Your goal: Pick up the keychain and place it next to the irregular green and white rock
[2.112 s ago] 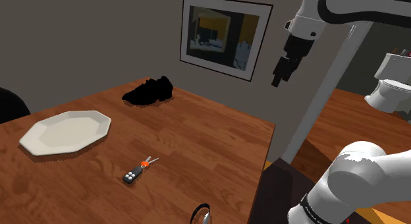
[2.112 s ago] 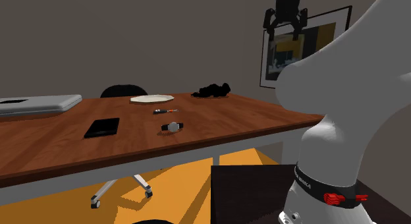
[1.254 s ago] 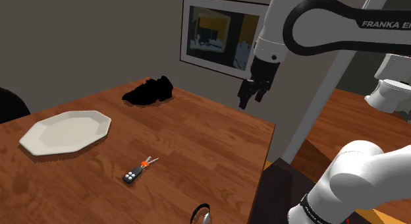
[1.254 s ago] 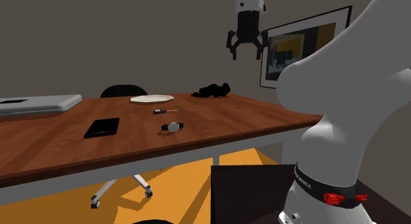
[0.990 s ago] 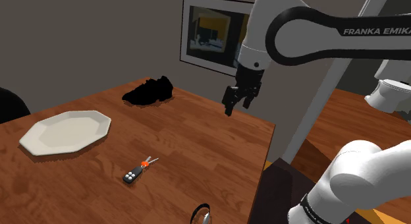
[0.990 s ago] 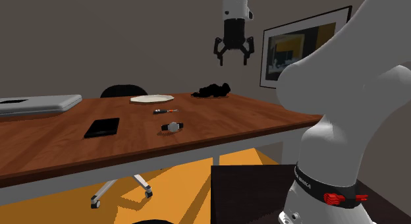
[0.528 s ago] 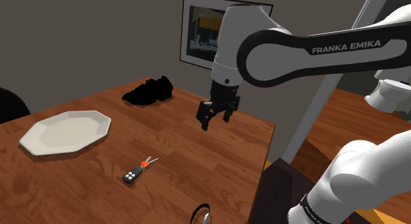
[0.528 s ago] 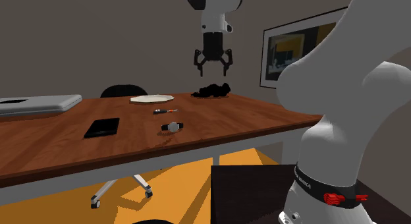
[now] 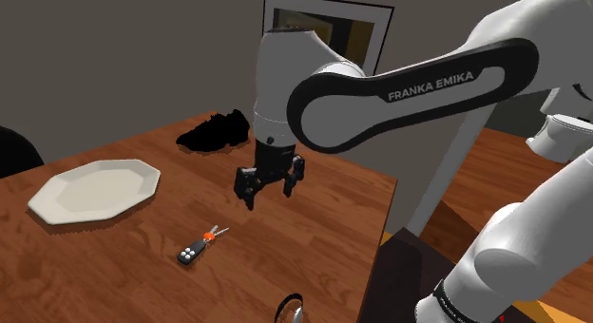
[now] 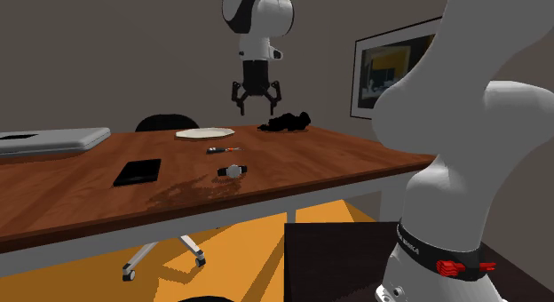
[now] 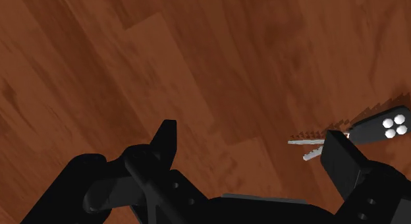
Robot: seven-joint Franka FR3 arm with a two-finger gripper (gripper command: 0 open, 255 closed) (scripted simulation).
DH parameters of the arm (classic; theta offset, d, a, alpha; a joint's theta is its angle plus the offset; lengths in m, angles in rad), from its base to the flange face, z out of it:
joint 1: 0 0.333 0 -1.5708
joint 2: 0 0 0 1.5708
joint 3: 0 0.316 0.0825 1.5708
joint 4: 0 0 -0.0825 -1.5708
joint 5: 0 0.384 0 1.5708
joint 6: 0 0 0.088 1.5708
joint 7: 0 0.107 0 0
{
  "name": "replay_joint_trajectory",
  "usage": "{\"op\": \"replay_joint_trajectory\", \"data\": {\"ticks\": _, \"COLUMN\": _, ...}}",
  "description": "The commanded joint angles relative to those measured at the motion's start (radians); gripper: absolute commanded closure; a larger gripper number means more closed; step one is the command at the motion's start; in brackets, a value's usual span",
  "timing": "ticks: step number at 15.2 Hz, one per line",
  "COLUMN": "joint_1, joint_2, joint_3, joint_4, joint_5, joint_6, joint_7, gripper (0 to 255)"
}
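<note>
The keychain [image 9: 195, 247], a dark fob with white buttons, an orange tag and silver keys, lies flat on the wooden table [image 9: 314, 236]. It also shows in the second exterior view [image 10: 222, 149] and the wrist view [image 11: 382, 128], just beside one fingertip [image 11: 341, 155]. My gripper [image 9: 269, 190] hangs open above the table, a short way from the keychain toward the shoulder view's right and higher up, holding nothing [image 10: 257, 101] [image 11: 253, 153]. The rock [image 9: 217, 131] is a dark, almost black lump at the table's far edge [image 10: 286, 123].
A white octagonal plate [image 9: 95, 188] sits at the shoulder view's left. A wristwatch [image 10: 233, 170], a flat black tablet [image 10: 138, 172] and a grey laptop [image 10: 49, 140] lie on the table. A dark chair [image 10: 169, 123] stands behind it; a framed picture [image 9: 314, 46] hangs on the wall.
The arm has swung toward the shoulder view's left and come down over the table, closer to the keychain. The fingers stayed open; nothing on the table moved.
</note>
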Motion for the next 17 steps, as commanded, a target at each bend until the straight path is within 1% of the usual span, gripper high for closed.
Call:
{"op": "replay_joint_trajectory", "data": {"ticks": 1, "joint_1": -0.006, "joint_2": 0.092, "joint_3": 0.041, "joint_4": 0.045, "joint_5": -0.054, "joint_6": 0.030, "joint_7": 0.080, "gripper": 0}}
{"op": "replay_joint_trajectory", "data": {"ticks": 3, "joint_1": 0.000, "joint_2": 0.187, "joint_3": 0.073, "joint_4": 0.101, "joint_5": -0.121, "joint_6": 0.045, "joint_7": 0.164, "gripper": 0}}
{"op": "replay_joint_trajectory", "data": {"ticks": 5, "joint_1": 0.021, "joint_2": 0.287, "joint_3": 0.091, "joint_4": 0.163, "joint_5": -0.197, "joint_6": 0.051, "joint_7": 0.250, "gripper": 0}}
{"op": "replay_joint_trajectory", "data": {"ticks": 8, "joint_1": 0.081, "joint_2": 0.434, "joint_3": 0.086, "joint_4": 0.269, "joint_5": -0.306, "joint_6": 0.045, "joint_7": 0.366, "gripper": 0}}
{"op": "replay_joint_trajectory", "data": {"ticks": 11, "joint_1": 0.162, "joint_2": 0.573, "joint_3": 0.059, "joint_4": 0.391, "joint_5": -0.394, "joint_6": 0.025, "joint_7": 0.457, "gripper": 0}}
{"op": "replay_joint_trajectory", "data": {"ticks": 13, "joint_1": 0.219, "joint_2": 0.661, "joint_3": 0.036, "joint_4": 0.481, "joint_5": -0.441, "joint_6": 0.006, "joint_7": 0.503, "gripper": 0}}
{"op": "replay_joint_trajectory", "data": {"ticks": 17, "joint_1": 0.226, "joint_2": 0.678, "joint_3": 0.024, "joint_4": 0.464, "joint_5": -0.454, "joint_6": 0.038, "joint_7": 0.511, "gripper": 0}}
